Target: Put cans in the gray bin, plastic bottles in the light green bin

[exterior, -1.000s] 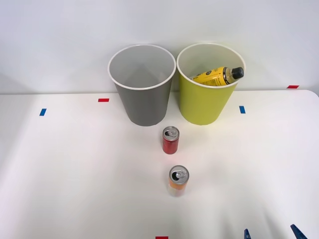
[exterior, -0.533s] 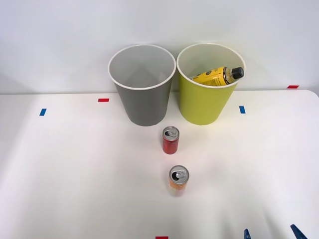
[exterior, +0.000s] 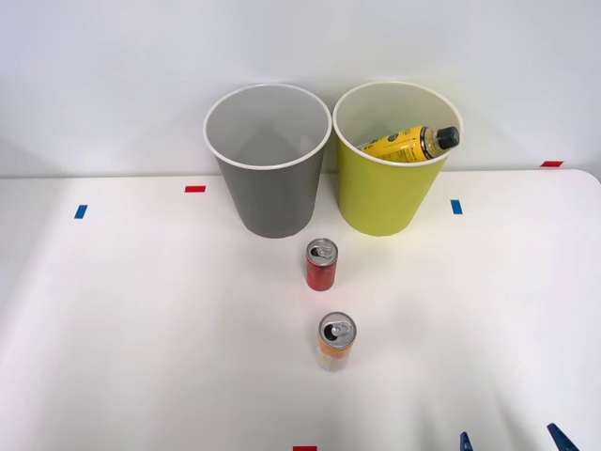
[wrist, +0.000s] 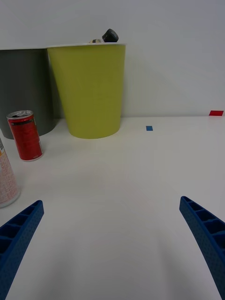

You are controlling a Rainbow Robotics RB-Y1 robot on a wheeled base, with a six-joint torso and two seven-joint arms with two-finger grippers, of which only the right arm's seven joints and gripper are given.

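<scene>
The gray bin [exterior: 268, 160] [wrist: 23, 89] and the light green bin [exterior: 390, 169] [wrist: 89, 89] stand side by side at the back of the white table. A yellow-labelled plastic bottle [exterior: 411, 143] with a black cap [wrist: 110, 35] leans inside the green bin. A red can [exterior: 321, 264] [wrist: 24, 135] stands upright in front of the bins. An orange-yellow can [exterior: 336, 340] [wrist: 5, 178] stands nearer to me. My right gripper [exterior: 512, 441] [wrist: 112, 239] is open low over the table at the front right, with nothing between its blue fingers [wrist: 206, 229].
Small tape marks dot the table [exterior: 141, 329]: blue [exterior: 81, 211] [exterior: 456, 207] [wrist: 149, 128] and red [exterior: 195, 189] [exterior: 552, 163] [exterior: 304, 448]. A plain wall rises behind the bins.
</scene>
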